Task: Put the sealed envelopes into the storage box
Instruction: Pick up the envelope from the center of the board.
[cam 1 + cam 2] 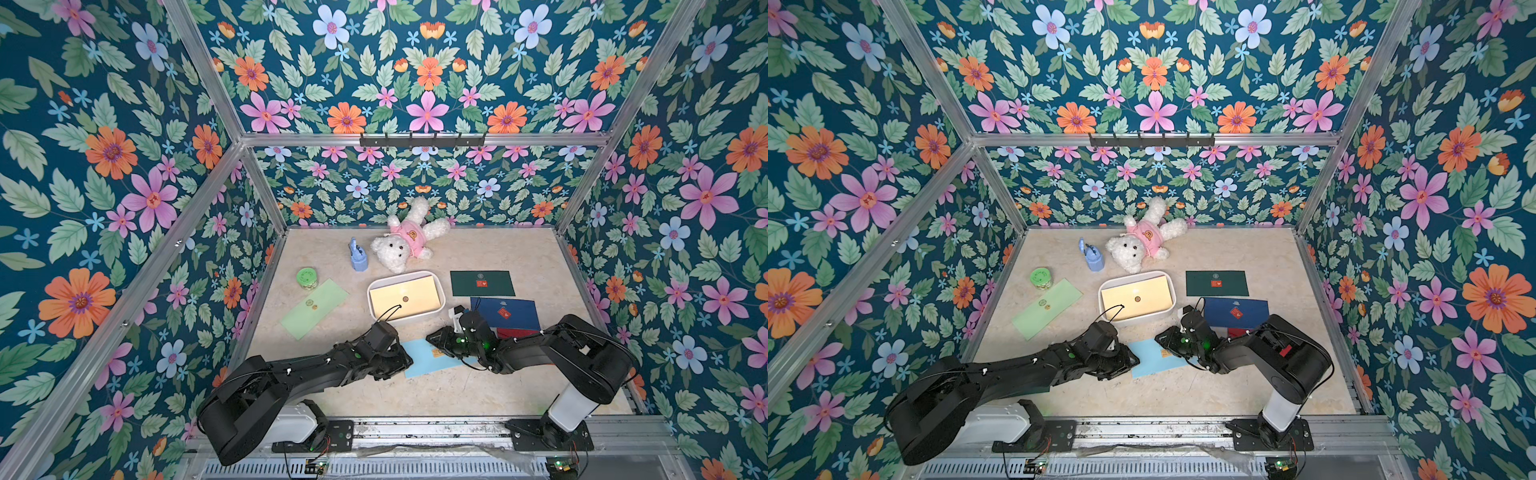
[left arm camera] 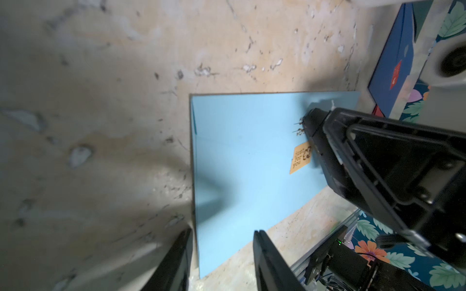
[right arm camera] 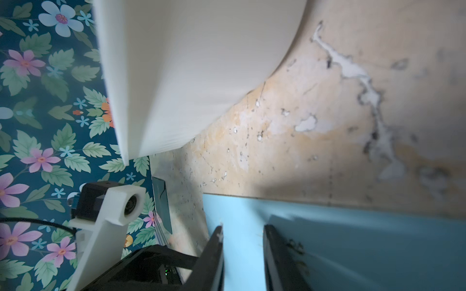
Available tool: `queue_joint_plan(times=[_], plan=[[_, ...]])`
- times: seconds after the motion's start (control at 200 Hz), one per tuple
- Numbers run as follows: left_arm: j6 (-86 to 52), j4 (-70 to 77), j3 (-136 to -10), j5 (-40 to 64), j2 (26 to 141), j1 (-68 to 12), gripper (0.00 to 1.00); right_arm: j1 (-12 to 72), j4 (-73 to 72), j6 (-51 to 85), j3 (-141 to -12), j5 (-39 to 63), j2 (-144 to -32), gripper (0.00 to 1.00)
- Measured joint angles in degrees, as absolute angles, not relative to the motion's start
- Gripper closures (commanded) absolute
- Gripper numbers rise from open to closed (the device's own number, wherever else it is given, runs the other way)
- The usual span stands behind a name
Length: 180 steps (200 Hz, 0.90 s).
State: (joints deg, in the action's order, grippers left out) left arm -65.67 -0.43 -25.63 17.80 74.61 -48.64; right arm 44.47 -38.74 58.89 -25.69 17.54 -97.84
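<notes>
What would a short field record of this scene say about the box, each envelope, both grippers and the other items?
box: white, mid-table, holds the yellow envelope
light blue envelope: flat on the table, between both grippers
left gripper: open, astride one edge of the light blue envelope
right gripper: open, fingertips over the same envelope
light green envelope: on the table, outside the box
dark green envelope: on the table, outside the box
navy envelope: overlaps a red envelope
other items: jar, plush bear, blue toy

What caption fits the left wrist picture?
Two pincers, left and right, meet over the light blue envelope.
</notes>
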Motion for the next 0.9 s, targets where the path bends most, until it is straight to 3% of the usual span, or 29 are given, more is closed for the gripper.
queue_joint_plan(times=[0.51,0.76,0.9], plan=[[-67.53,8.23,-21.76,19.7,74.37,-48.71,0.54,44.47,-42.57,62.02,-23.73,17.61,-98.19,0.71],[-67.83,8.95,-20.47,19.0,73.45,-48.53,0.68,45.47,-42.68,62.08,-24.32,17.52,-98.74,0.72],[-68.86,10.7,-19.46,18.9,73.63,-48.29,0.72,46.35,-42.72,63.13,-24.45,17.61,-98.91,0.72]])
